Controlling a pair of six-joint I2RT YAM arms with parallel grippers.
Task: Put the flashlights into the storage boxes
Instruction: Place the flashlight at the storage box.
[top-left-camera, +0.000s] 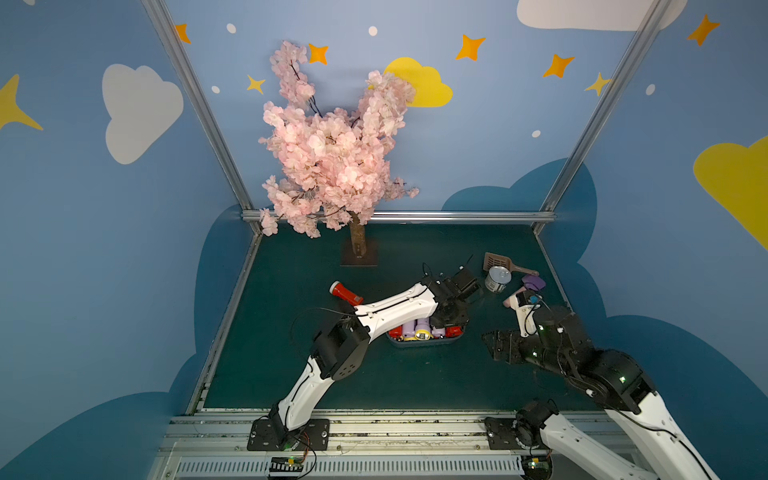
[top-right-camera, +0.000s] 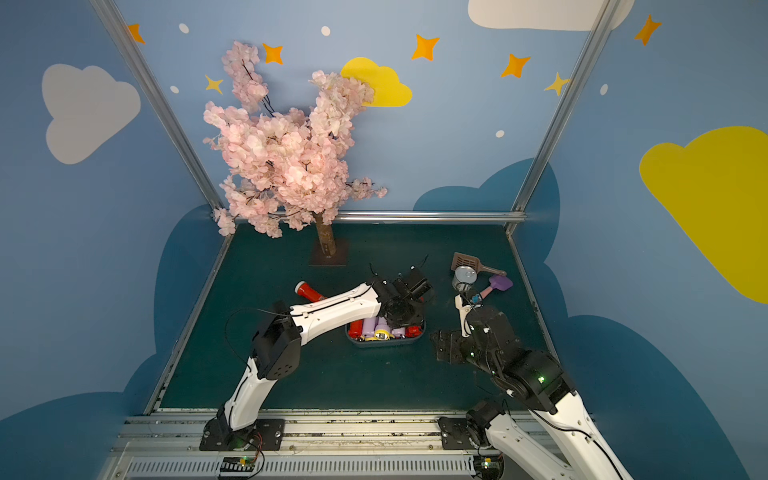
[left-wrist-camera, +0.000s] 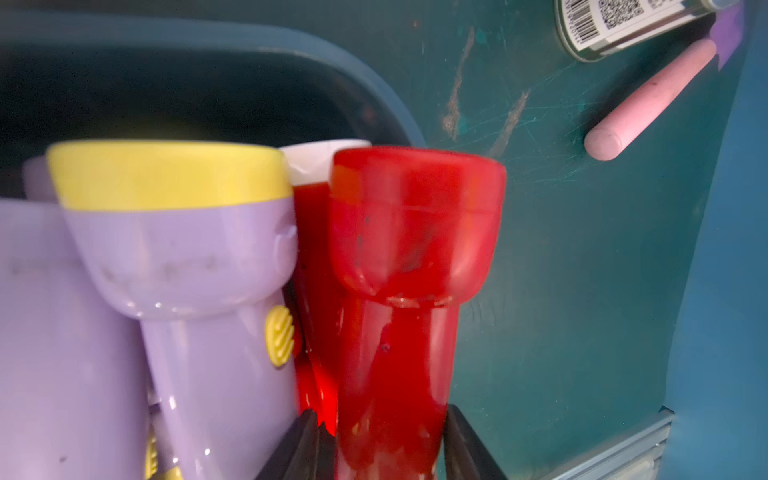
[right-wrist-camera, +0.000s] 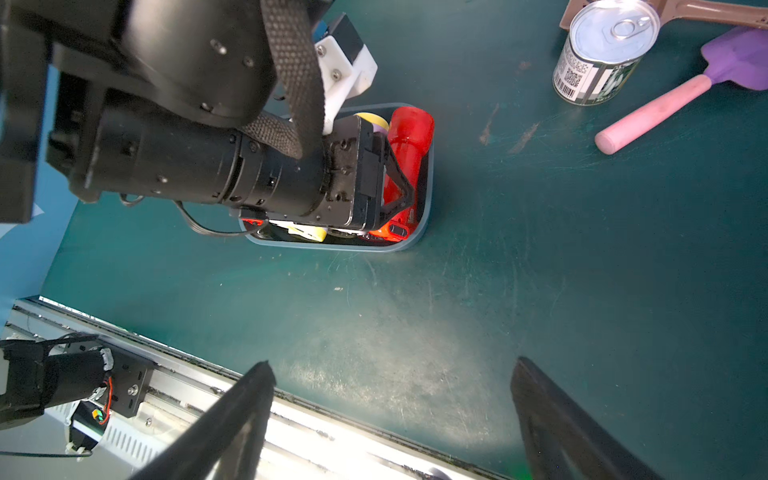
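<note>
The blue-grey storage box (top-left-camera: 424, 343) (top-right-camera: 382, 343) sits mid-table holding several flashlights, lilac ones with yellow heads (top-left-camera: 415, 328) (left-wrist-camera: 187, 249) and red ones. My left gripper (left-wrist-camera: 380, 411) reaches down into its right end. Its jaws straddle a red flashlight (left-wrist-camera: 407, 257) (right-wrist-camera: 409, 133) that lies in the box, with a slim gap showing at one finger. Another red flashlight (top-left-camera: 345, 293) (top-right-camera: 309, 292) lies on the mat to the left, partly behind the left arm. My right gripper (right-wrist-camera: 392, 365) (top-left-camera: 492, 341) hovers open and empty to the right of the box.
At the back right stand a silver can (top-left-camera: 497, 279), a brown slotted scoop (top-left-camera: 494, 261) and a purple spatula with a pink handle (top-left-camera: 533, 282) (left-wrist-camera: 648, 99). A pink blossom tree (top-left-camera: 357, 245) stands at the back left. Blue walls enclose the mat.
</note>
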